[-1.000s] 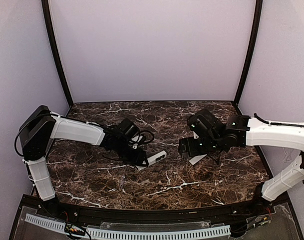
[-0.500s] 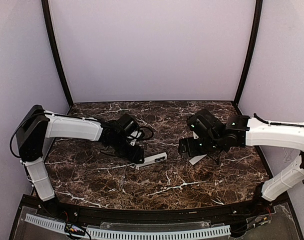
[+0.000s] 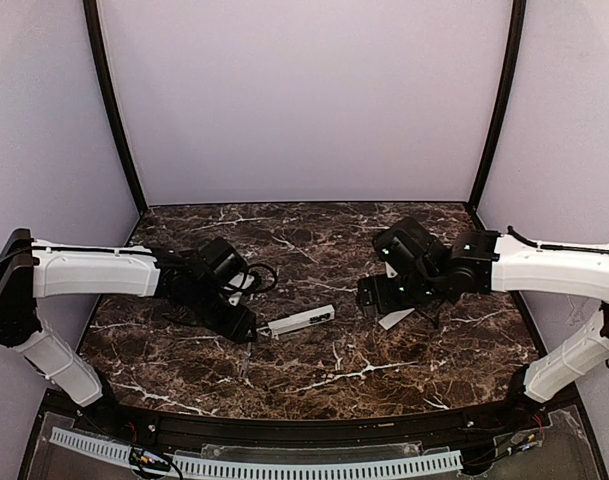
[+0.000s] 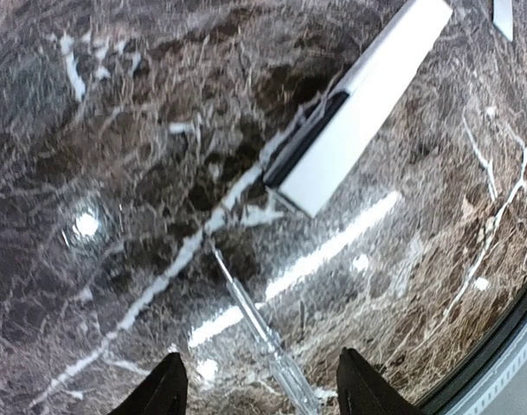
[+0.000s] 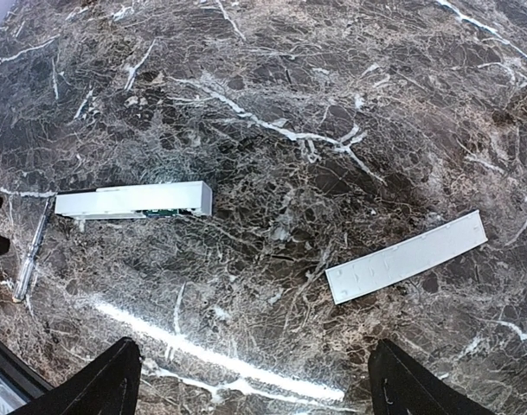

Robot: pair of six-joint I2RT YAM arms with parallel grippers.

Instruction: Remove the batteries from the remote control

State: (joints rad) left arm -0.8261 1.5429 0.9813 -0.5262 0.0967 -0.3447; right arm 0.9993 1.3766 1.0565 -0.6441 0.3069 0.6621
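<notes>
The left fingers (image 4: pixel 163 393) hang part open and empty over the desk (image 4: pixel 116 173), with a thin clear tool (image 4: pixel 263 333) lying under them, the remote control (image 4: pixel 358 112) a little to their right, its dark slot uncovered, then the white cover strip (image 5: pixel 408 257) below the right fingers (image 5: pixel 107 385), wide open and also empty.

Remote control (image 4: pixel 358 112) lying slantwise; fingers (image 4: pixel 168 389) apart, slim clear tool (image 4: pixel 263 333) between

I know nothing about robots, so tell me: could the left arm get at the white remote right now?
Probably yes. The remote lies on bare marble just ahead of the left tool, which is open; only a thin rod lies between them.
</notes>
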